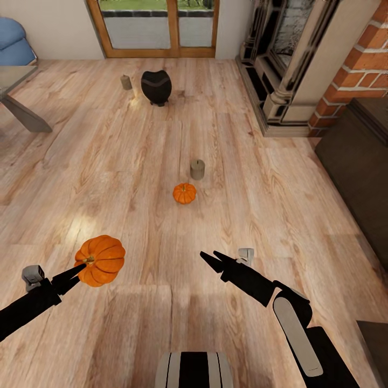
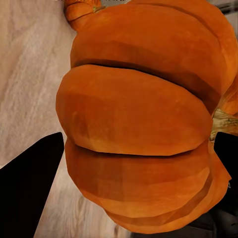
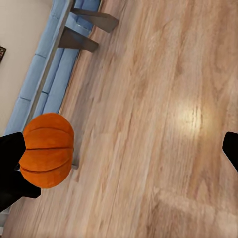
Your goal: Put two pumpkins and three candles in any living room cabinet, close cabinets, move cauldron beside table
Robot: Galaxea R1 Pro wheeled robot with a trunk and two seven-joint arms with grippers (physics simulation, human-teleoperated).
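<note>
I judged the task barely begun. I had one pumpkin (image 1: 100, 260) gripped in my left gripper (image 1: 77, 271), lifted clear of the plank floor (image 1: 134, 178) at the near left; close up it sat wedged between my two dark fingers (image 2: 29, 183). The second pumpkin (image 1: 184, 193) lay on the floor ahead, just near of a candle (image 1: 197, 169). A second candle (image 1: 126, 82) stood far off, just left of the cauldron (image 1: 156, 87), well apart from the table (image 1: 16, 97) at the far left. The third candle I could not find. The cabinet (image 1: 358, 161) at the right looked shut, though I saw only part of it. My right gripper (image 1: 214, 261) hung low, fingers parted and holding nothing, pointing towards the left arm.
</note>
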